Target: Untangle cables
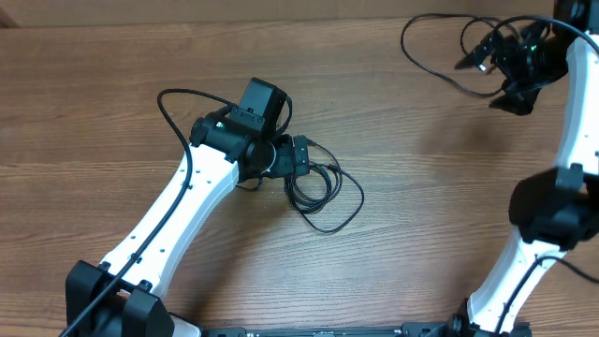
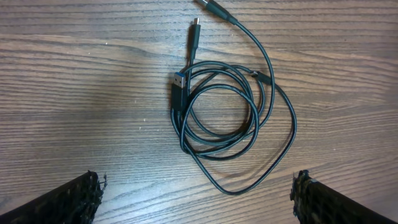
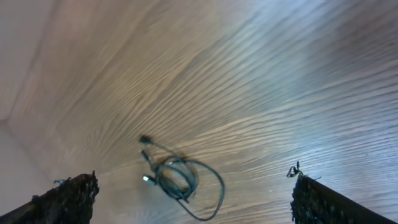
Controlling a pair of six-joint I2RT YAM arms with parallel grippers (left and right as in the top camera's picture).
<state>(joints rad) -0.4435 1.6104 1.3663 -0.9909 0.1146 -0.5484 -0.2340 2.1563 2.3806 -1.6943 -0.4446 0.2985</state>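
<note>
Hovering over the cables, my left claw gaped fully open and empty; pinching several overlapped loops together could have tightened the tangle.

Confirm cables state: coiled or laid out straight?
Coiled. The cables lie in several overlapping, crossing loops on the table, not separated or straightened.

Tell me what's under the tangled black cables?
Just bare wooden table under the cables. From overhead, the open left gripper hangs over one edge, hiding that bit.
</note>
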